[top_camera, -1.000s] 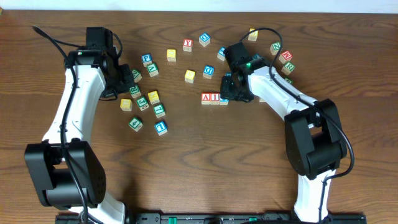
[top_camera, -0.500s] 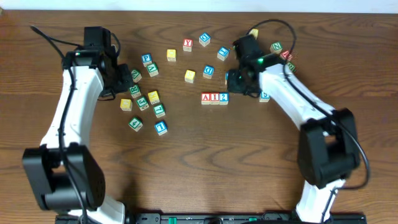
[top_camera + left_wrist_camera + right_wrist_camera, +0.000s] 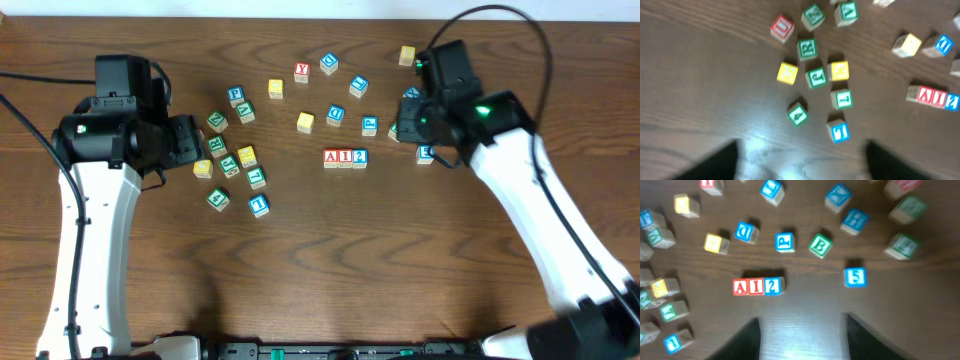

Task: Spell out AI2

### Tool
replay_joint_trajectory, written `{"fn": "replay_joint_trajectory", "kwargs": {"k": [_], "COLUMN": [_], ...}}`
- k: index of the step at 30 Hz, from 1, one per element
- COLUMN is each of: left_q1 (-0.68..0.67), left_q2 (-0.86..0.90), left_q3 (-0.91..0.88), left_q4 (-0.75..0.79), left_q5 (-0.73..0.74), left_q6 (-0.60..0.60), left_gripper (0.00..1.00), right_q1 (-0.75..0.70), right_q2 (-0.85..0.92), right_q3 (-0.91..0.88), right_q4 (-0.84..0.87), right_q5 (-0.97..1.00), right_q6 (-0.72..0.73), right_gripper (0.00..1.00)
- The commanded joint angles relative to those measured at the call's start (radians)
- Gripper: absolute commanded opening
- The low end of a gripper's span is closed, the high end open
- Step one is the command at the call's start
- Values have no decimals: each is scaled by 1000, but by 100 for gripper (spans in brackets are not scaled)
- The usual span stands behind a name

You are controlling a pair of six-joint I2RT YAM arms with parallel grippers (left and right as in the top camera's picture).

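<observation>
Red-and-blue AI2 row (image 3: 345,157) sits among scattered blocks (image 3: 305,122); left claw (image 3: 802,152) and right claw (image 3: 802,330) spread wide, empty.

Dark wood surface (image 3: 340,250); red A block (image 3: 331,157), red I block (image 3: 345,157), blue 2 block (image 3: 359,157) touching in row near middle; other alphabet blocks (image 3: 245,156) scattered around

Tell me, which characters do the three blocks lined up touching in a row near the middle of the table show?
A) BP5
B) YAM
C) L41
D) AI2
D: the right wrist view shows a red A block, a red I block and a blue 2 block side by side in one row.
</observation>
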Motion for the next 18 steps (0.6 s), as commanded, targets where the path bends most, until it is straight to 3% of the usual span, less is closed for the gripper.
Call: {"fn": "replay_joint_trajectory", "kwargs": {"k": [1, 2, 5, 18], "left_q1": [6, 6, 6, 6], "left_q2": [2, 2, 2, 2], "left_q3": [13, 13, 13, 13], "left_q4": [-9, -9, -9, -9], "left_q5": [-8, -8, -8, -8], "left_q6": [13, 13, 13, 13], "left_gripper": [98, 98, 98, 98], "right_q1": [-2, -2, -2, -2], "right_q2": [-116, -147, -237, -423], "right_q3": [11, 11, 11, 11], "right_q4": [-38, -56, -109, -169], "right_q5": [73, 76, 85, 85], "right_q6": [-8, -8, -8, -8], "right_gripper": [65, 70, 99, 99]}}
